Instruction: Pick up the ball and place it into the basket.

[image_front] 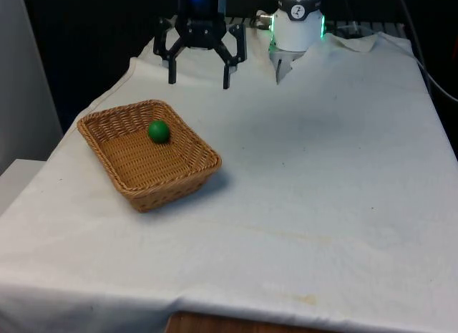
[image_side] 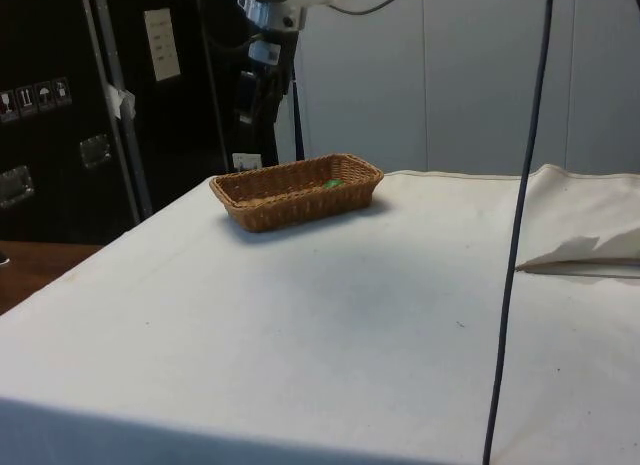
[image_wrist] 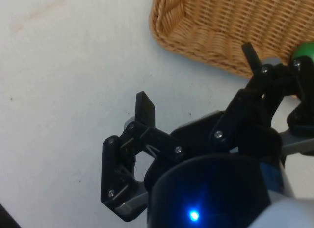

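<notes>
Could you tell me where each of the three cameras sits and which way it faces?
Front view: looks across the table at the open tool, above the basket holding the green ball.
Side view: from the table's side, facing the basket, with the arm overhead.
Wrist view: looks down past the tool at the cloth.
All three share the basket.

A robotics laboratory or test cell is indicated. A table draped in a plain white cloth (image_front: 322, 168) is used as the work surface beneath the black two-finger gripper (image_front: 199, 81), which is mounted on a white robot arm (image_front: 297, 21). Tall dark cabinets (image_side: 60, 105) bearing small printed labels are seen beyond the gripper, and a black cable (image_side: 520, 225) is hung well apart from it, before plain pale wall panels (image_side: 480, 75).
</notes>
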